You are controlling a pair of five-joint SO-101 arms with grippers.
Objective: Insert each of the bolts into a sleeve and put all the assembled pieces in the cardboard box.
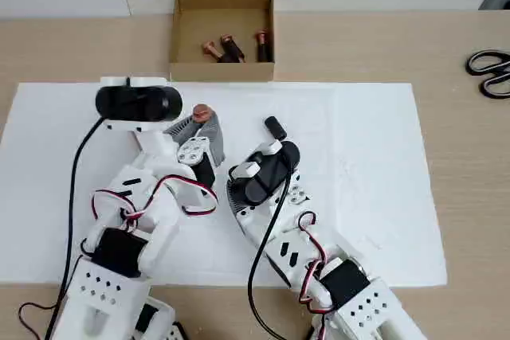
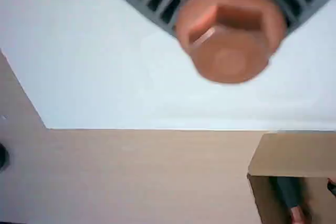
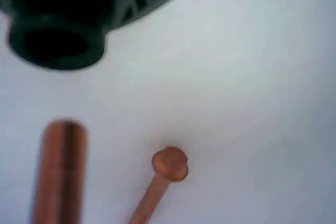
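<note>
The left jaws clamped a copper bolt (image 1: 201,111); at its 5 o'clock the right jaws held a black sleeve (image 1: 275,127); the cardboard box (image 1: 223,72) sat at 12 o'clock.

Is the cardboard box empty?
No, three assembled pieces with copper-coloured heads lie inside the cardboard box.

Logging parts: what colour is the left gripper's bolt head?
Its bolt has a copper-orange head; see left wrist view.
</note>
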